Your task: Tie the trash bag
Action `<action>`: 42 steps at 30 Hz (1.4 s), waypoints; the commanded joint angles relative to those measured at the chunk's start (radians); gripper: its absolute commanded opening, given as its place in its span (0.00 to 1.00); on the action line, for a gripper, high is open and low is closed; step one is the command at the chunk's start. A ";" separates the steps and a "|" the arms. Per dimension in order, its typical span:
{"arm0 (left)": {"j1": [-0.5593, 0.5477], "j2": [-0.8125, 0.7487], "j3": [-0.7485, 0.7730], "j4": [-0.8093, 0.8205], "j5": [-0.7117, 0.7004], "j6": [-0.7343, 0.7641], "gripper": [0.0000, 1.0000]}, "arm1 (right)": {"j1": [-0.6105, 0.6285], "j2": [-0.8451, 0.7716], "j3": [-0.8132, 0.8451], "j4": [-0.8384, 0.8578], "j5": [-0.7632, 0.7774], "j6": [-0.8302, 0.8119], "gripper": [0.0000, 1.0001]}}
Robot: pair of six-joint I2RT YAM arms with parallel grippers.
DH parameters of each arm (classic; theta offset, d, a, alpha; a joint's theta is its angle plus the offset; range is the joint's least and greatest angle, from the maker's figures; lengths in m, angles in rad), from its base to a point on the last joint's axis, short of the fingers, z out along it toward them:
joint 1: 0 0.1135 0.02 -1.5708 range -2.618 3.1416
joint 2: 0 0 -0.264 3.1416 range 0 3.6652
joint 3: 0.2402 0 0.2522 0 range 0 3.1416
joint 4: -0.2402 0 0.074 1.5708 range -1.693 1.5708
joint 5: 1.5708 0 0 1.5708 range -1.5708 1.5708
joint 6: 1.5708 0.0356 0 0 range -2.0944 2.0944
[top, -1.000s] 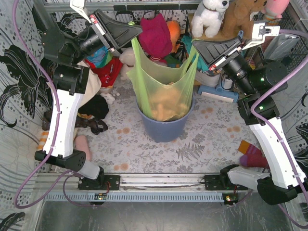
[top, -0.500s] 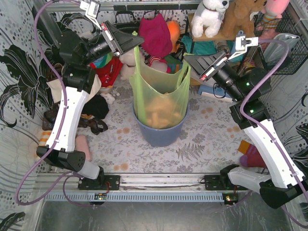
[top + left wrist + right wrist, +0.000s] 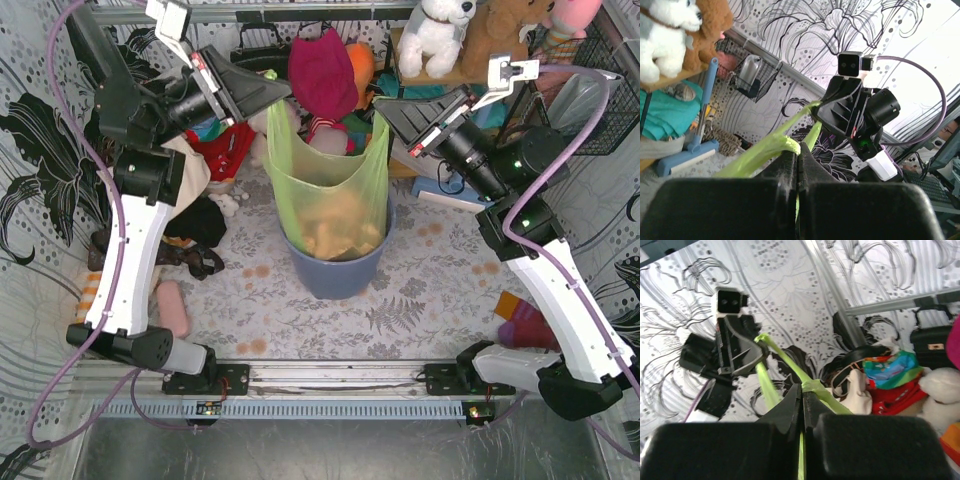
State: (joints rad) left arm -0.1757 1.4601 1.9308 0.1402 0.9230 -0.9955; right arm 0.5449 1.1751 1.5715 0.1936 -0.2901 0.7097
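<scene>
Narrower at the mouth than a second ago, with the right gripper [image 3: 382, 110] swung in toward the left gripper [image 3: 284, 92] and the whole trash bag [image 3: 330, 185] shifted a little to the left. Seen from above: thin, see-through light-green plastic, hanging upright between the two arms, stretched at the top into two raised handles, one per gripper. Lower part sunk inside a round blue-grey bin [image 3: 340, 272], with tan crumpled paper showing through the plastic just above the rim. Bin standing on a table [image 3: 300, 315] covered in a grey floral print, roughly midway between the arm bases and toward the back. Left jaws clenched flat on the left handle, shown up close in the left wrist view as a twisted green strip running out from between the black fingers toward the opposite arm. Right jaws likewise pinched tight on the right handle, the green strip emerging from the closed tips in the right wrist view. Behind the bag, a magenta cloth [image 3: 322, 70] and, on a shelf, a white plush dog [image 3: 437, 30].
</scene>
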 commanded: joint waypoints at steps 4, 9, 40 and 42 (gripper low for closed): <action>0.010 -0.141 -0.200 -0.075 -0.038 0.124 0.17 | 0.004 -0.074 -0.068 -0.091 0.168 -0.069 0.05; 0.022 -0.193 -0.203 -0.218 -0.081 0.206 0.58 | 0.005 -0.083 -0.018 -0.208 0.201 -0.114 0.40; -0.727 -0.003 0.284 -0.622 -0.832 0.615 0.68 | 0.005 0.203 0.628 -0.904 0.207 -0.354 0.49; -0.802 -0.020 0.225 -0.591 -0.960 0.648 0.68 | 0.004 0.206 0.638 -0.908 0.188 -0.362 0.49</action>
State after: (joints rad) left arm -0.8623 1.4719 2.1872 -0.4301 0.2874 -0.4858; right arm 0.5449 1.3857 2.1567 -0.6998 -0.0677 0.3828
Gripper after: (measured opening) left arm 0.684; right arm 0.497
